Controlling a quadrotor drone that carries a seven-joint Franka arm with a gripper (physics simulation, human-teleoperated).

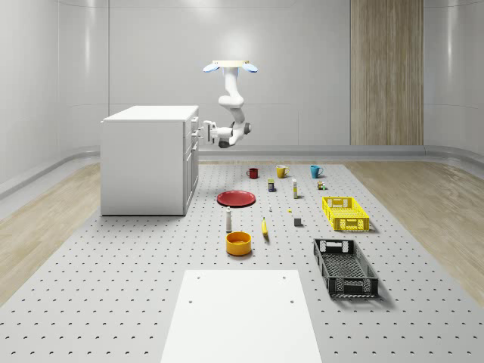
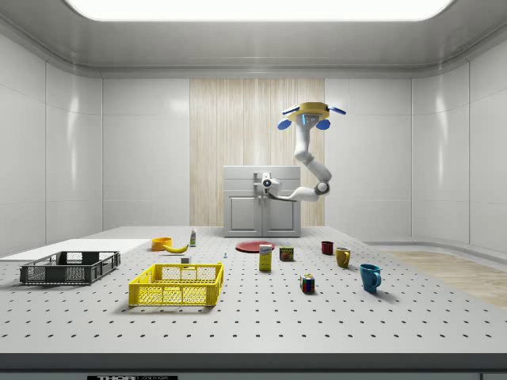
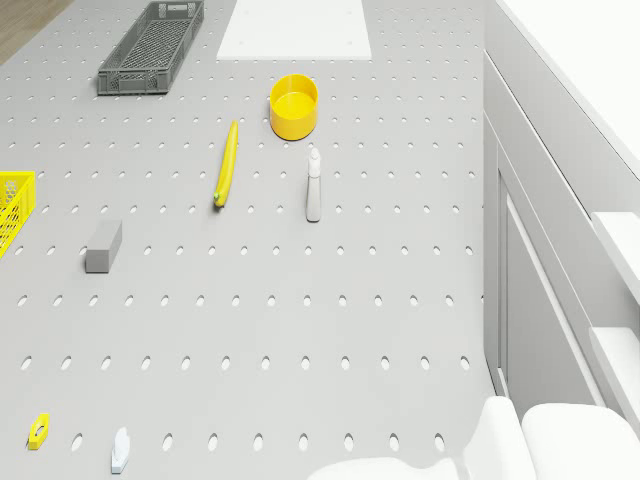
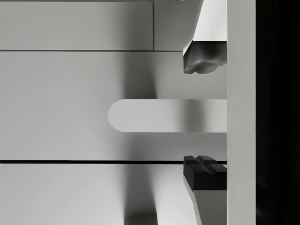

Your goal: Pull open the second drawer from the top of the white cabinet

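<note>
Bright, even, diffuse light throughout. Side view: long ceiling light panel blown out to pure white, soft sheen on the walls. Short soft shadows beneath the black crate, on the side away from the white cabinet. Wrist view dimmer: broad grey shadow bands fall across the cabinet front around the drawer handle; a near-black strip beside it, possibly deep shade. No blur or edge distortion noticed.

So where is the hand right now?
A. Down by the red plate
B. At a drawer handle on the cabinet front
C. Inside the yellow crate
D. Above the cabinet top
B: in the wrist view the hand has a finger on either side of the handle of the cabinet, with the drone hovering beside it.
</note>
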